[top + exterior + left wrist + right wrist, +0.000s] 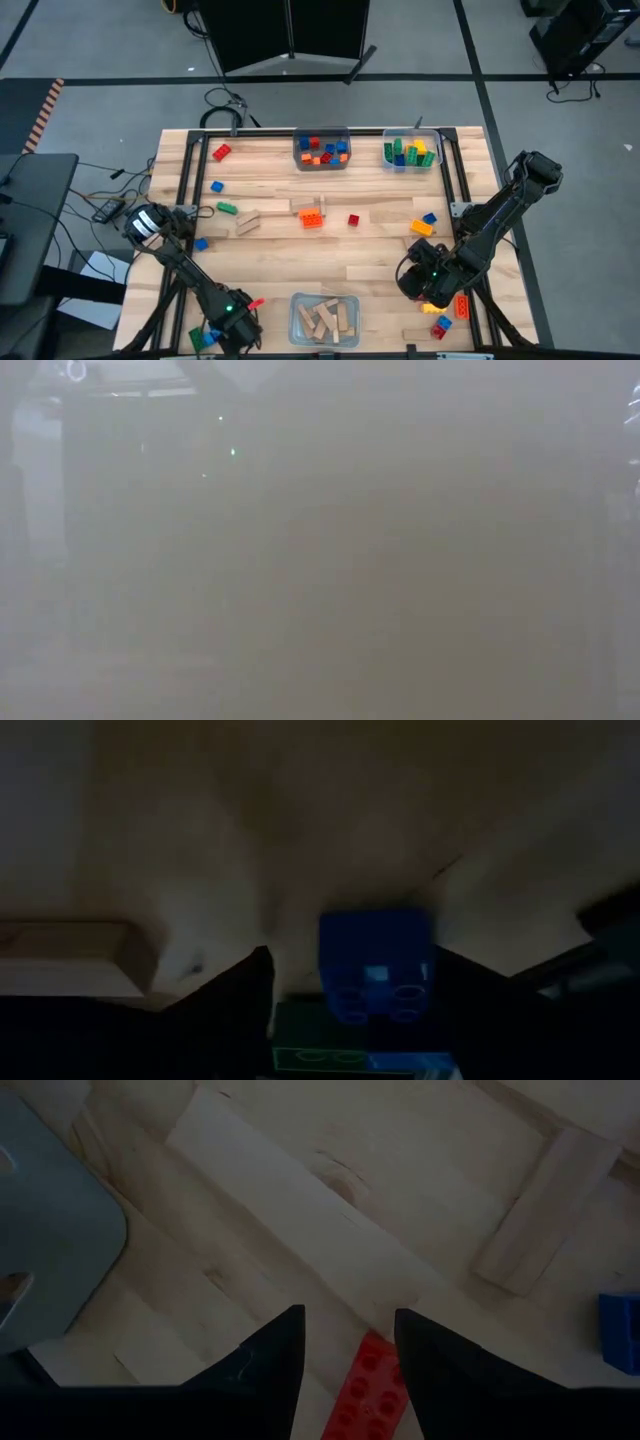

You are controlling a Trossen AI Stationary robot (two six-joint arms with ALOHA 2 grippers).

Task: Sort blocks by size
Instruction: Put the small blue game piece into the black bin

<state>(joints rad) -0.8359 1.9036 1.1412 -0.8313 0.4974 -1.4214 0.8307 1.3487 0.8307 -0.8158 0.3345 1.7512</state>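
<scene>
My left gripper (350,952) (235,318) is open at the table's near left corner. Its fingers stand either side of a blue brick (375,960) that lies beside a green brick (310,1055) (200,338). My right gripper (348,1315) (428,288) hangs over the near right of the table, shut on a red brick (372,1380). Loose bricks lie about the table: red (221,152), blue (216,186), green (227,208), orange (312,218). The low view shows only haze. My right gripper pinches the red brick by its two long sides (385,1355) between its two fingers, coming steeply from above. The brick lies along the fingers, studs toward the camera, lifted clear of the table.
Three clear bins stand on the table: one of small bricks (322,150) and one of green and yellow bricks (410,152) at the far edge, one of wooden blocks (325,320) at the near edge. An orange-red brick (461,305) lies near my right gripper. Wooden blocks (248,222) lie mid-table.
</scene>
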